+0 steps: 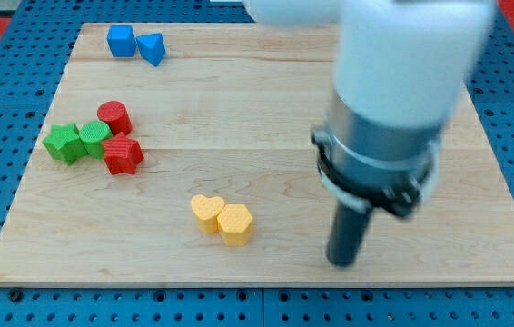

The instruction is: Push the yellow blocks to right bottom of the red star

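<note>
Two yellow blocks lie side by side near the board's bottom middle: a yellow heart [207, 212] and, touching it on its right, a yellow hexagon-like block [235, 224]. The red star [123, 155] sits at the view's left, up and left of them. My tip [342, 262] rests on the board well to the right of the yellow blocks, apart from them. The arm's large grey and white body [393, 100] hangs above it and hides part of the board's right half.
A red cylinder [113, 117] sits just above the red star. Two green blocks [64, 143] [94, 137] lie to its left. Two blue blocks [121, 41] [152, 47] lie at the top left. The wooden board [266, 109] lies on a blue pegboard.
</note>
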